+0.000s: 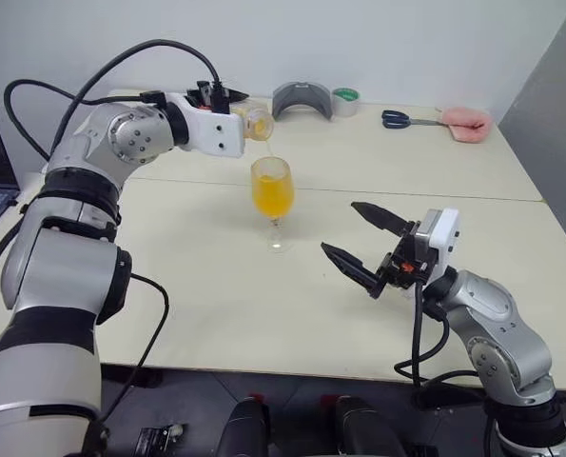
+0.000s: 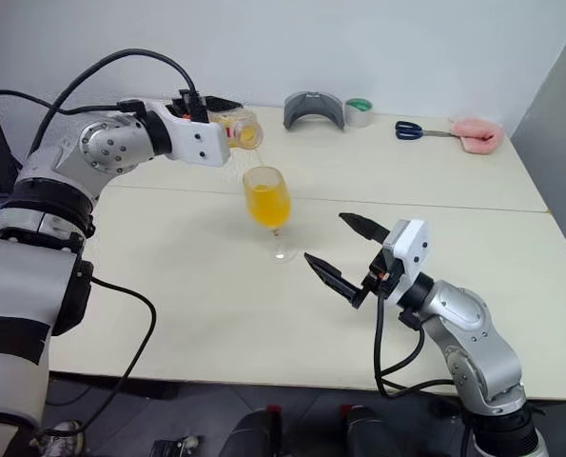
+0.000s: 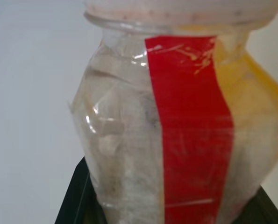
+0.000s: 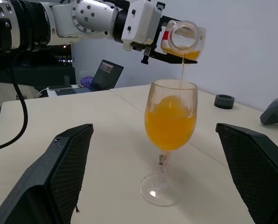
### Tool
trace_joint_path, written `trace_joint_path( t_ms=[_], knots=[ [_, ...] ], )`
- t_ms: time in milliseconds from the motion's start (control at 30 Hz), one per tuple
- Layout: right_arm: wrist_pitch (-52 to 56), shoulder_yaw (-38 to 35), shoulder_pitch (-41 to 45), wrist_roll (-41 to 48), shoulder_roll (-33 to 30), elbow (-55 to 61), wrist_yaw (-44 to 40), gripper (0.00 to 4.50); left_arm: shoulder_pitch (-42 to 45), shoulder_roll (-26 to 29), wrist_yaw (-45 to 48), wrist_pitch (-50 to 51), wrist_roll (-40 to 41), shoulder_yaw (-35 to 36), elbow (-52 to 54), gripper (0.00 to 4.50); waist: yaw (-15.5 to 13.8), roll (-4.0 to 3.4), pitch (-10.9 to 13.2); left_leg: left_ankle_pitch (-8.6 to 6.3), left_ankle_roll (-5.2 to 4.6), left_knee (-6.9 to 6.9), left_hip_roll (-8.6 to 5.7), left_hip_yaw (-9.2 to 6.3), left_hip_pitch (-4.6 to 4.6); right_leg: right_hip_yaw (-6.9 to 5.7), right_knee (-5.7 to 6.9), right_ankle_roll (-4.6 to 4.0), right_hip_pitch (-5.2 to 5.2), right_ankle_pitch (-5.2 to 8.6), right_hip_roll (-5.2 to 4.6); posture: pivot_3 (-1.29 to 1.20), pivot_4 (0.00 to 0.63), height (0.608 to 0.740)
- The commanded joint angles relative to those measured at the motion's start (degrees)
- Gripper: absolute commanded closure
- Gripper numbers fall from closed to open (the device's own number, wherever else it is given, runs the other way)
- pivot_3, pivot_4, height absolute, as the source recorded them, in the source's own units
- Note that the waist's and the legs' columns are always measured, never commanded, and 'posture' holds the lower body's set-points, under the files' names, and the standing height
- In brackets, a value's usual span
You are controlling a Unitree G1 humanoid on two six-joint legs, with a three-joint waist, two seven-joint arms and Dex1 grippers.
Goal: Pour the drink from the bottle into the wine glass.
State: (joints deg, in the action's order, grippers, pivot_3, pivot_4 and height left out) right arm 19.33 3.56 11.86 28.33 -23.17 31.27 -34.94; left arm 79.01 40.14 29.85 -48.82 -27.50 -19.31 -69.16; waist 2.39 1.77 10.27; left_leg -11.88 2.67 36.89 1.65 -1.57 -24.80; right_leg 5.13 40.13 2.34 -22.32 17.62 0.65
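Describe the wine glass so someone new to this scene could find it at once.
Start at the cream table and look to the middle, between the robot's two arms. There a clear stemmed wine glass stands upright on a round foot, just below the tilted bottle held by the left gripper. It is the one thing on the table holding orange drink, filled well over halfway.

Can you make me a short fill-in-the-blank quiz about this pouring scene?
1. The left gripper holds the tipped ____.
2. A thin stream of drink falls into the ____.
3. The right gripper hovers near the glass with its fingers ____.
4. The scissors at the far edge of the table have ____ handles.

Missing words: bottle; wine glass; open; blue
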Motion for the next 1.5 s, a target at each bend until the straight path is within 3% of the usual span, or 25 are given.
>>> trace_joint_path(
  t_ms=[33, 200, 333, 500, 833, 1200, 1467, 1500],
  knots=[
    [-0.19, -0.83, 0.82, 1.33, -0.20, 2.30, -0.44, 0.00, -1.28, -0.70, 4.89, 5.09, 9.12, 6.52, 4.19, 2.80, -0.01, 0.00, 0.00, 0.00, 0.00, 0.00, 0.00, -0.01, 0.00, -0.01, 0.00, 0.00, 0.00, 0.00, 0.00, 0.00, 0.150, 0.740],
    [0.91, -1.43, 0.45, 2.78, -1.23, 3.79, -0.76, 0.00, -6.75, -3.60, 6.68, 23.91, 21.58, 16.99, 10.96, 2.80, 0.10, 0.00, 0.00, 0.00, 0.00, 0.06, 0.01, -0.03, 0.00, 0.00, 0.08, 0.00, 0.01, 0.00, -0.01, 0.00, 0.150, 0.740],
    [2.21, -2.29, -2.38, 4.94, -3.53, 6.41, -1.90, 0.00, -14.46, -7.89, -0.17, 41.95, 30.46, 25.81, 21.48, 2.80, 0.26, 0.00, -0.01, 0.00, 0.00, 0.11, 0.03, -0.14, 0.02, -0.05, 0.27, 0.00, 0.00, 0.00, -0.04, 0.00, 0.150, 0.740],
    [2.81, -3.76, -5.67, 7.19, -6.29, 7.79, -3.71, 0.00, -22.49, -12.03, -8.15, 52.99, 35.83, 32.02, 30.56, 2.80, 0.29, 0.00, -0.01, 0.00, 0.00, 0.19, 0.04, -0.24, 0.04, -0.05, 0.51, -0.01, 0.01, 0.00, -0.19, 0.00, 0.150, 0.740],
    [3.19, -3.34, -7.30, 8.52, -7.13, 8.63, -3.50, 0.00, -30.37, -12.68, -7.26, 50.73, 36.78, 33.52, 27.04, 2.80, 0.33, 0.03, -0.02, 0.01, 0.01, 0.24, -0.07, -0.18, 0.17, -0.03, 0.60, 0.00, 0.05, 0.00, -0.05, 0.00, 0.150, 0.740],
    [4.48, -3.33, -6.61, 8.83, -6.89, 9.81, -1.14, 0.00, -30.93, -14.12, -5.24, 46.46, 37.37, 33.71, 16.61, 2.80, 0.23, 0.08, -0.06, 0.01, 0.01, 0.22, -0.07, -0.16, 0.17, -0.02, 0.59, 0.00, 0.06, 0.00, -0.04, 0.00, 0.150, 0.740],
    [5.32, -3.37, -6.56, 9.18, -7.04, 10.50, 0.18, 0.00, -30.86, -14.14, -4.60, 47.44, 37.58, 33.56, 16.89, 0.16, 0.23, 0.10, -0.07, 0.01, 0.00, 0.22, -0.06, -0.16, 0.19, -0.02, 0.58, 0.00, 0.08, 0.01, -0.01, 0.00, 0.150, 0.740],
    [5.36, -3.39, -6.66, 9.21, -7.10, 10.57, 0.28, 0.00, -30.99, -14.10, -4.52, 47.62, 37.56, 33.49, 17.28, 0.04, 0.25, 0.10, -0.07, 0.01, 0.00, 0.21, -0.05, -0.15, 0.19, -0.01, 0.57, 0.00, 0.07, 0.01, -0.01, 0.00, 0.150, 0.740]
  ],
)
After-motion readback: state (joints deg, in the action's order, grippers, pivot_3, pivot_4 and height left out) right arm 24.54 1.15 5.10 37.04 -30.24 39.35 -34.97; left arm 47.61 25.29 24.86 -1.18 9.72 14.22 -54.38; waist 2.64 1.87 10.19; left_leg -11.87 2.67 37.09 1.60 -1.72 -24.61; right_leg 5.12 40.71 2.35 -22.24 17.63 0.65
